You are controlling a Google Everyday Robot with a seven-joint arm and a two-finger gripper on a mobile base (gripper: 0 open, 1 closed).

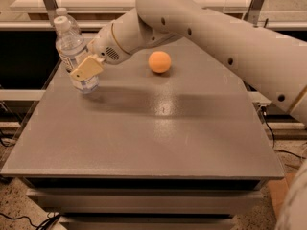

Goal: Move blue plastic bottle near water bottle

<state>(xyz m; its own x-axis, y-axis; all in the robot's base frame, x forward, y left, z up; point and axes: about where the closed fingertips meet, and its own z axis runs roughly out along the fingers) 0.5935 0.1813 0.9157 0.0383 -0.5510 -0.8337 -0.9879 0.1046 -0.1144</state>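
The blue plastic bottle (70,48) is at the table's far left corner, tilted with its white cap to the left. My gripper (79,65) is shut on its lower half. One tan finger (87,68) lies across the front of the bottle and the other is hidden behind it. The bottle's base is at or just above the tabletop. The water bottle (63,11) stands right behind it, mostly hidden, with only its white cap and shoulder showing above the blue bottle.
An orange ball (159,61) lies on the grey table (153,128) at the far middle, right of the gripper. My arm crosses over the table's far right. A shelf rail and metal posts run behind the table.
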